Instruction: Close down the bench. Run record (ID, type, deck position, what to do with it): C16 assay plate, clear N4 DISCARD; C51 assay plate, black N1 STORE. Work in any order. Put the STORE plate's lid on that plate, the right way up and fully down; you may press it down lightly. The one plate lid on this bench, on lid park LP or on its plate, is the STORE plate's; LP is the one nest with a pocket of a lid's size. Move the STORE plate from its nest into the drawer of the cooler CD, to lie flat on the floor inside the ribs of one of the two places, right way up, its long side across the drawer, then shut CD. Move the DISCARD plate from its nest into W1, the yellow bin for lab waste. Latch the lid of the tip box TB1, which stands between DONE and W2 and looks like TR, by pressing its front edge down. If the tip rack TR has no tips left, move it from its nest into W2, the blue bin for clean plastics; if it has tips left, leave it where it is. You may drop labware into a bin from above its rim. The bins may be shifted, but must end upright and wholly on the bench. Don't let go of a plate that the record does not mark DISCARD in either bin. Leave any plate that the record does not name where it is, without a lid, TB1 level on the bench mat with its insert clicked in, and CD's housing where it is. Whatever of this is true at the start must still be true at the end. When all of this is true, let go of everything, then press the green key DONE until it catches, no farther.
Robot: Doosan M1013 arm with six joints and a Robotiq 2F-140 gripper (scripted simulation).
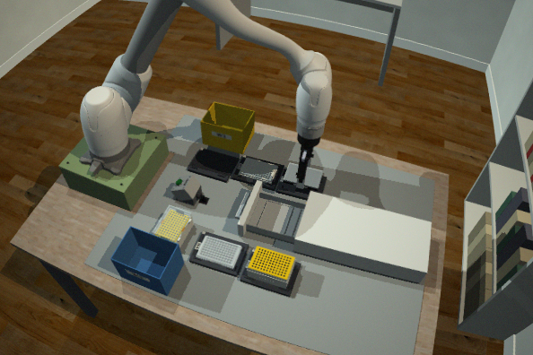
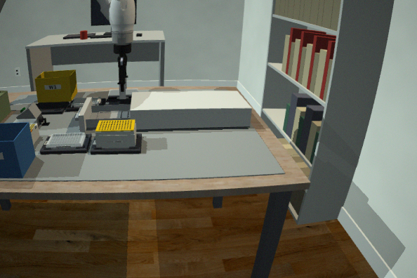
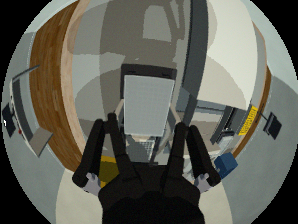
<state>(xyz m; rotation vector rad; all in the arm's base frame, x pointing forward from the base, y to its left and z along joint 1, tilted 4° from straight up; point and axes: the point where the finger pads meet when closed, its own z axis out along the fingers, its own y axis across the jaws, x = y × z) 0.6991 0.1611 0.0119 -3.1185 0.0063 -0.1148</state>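
Gripper (image 1: 301,181) grips plate lid (image 1: 312,176) beside cooler (image 1: 364,233).

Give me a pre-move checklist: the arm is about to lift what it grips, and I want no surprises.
1. Gripper shut on the grey lid: ok.
2. Lid level in the grip: cannot tell.
3. Black plate uncovered, ready for the lid: ok.
4. Cooler drawer open for the plate: ok.
5. Yellow bin upright on the bench: ok.
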